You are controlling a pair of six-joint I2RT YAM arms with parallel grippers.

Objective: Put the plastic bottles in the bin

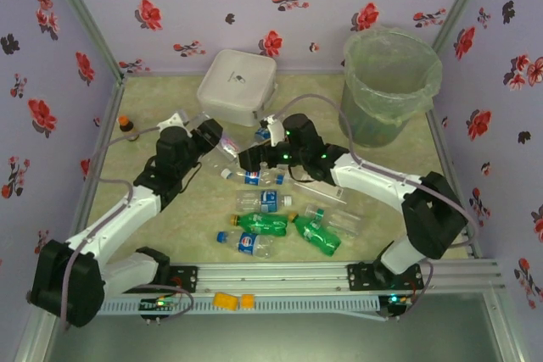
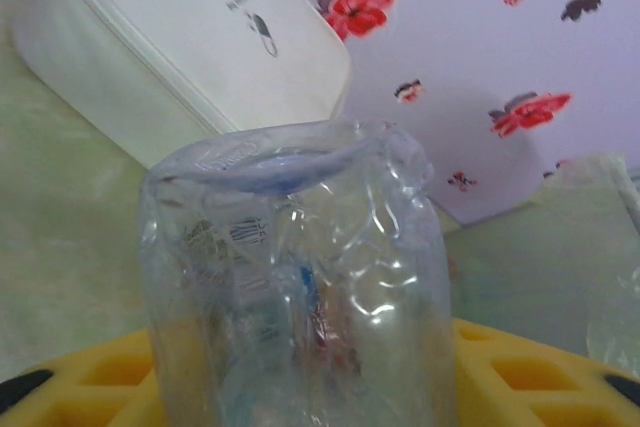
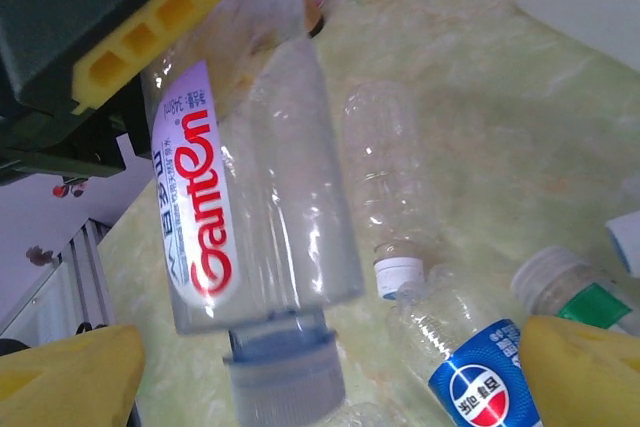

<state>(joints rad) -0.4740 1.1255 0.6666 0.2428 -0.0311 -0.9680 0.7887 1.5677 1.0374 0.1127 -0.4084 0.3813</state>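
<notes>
The left hand point(image 1: 209, 138) is clamping a clear plastic bottle with a red-lettered label point(image 3: 250, 197), well apart from the round grey-green bin point(image 1: 377, 120); the right hand point(image 3: 325, 375) is hovering beside it, fingers apart.

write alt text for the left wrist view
A crumpled clear plastic bottle sits close up, gripped in the left pincer, whose yellow fingers show on both sides. Behind it are a white lidded box on the pale table and a flowered wall.
</notes>
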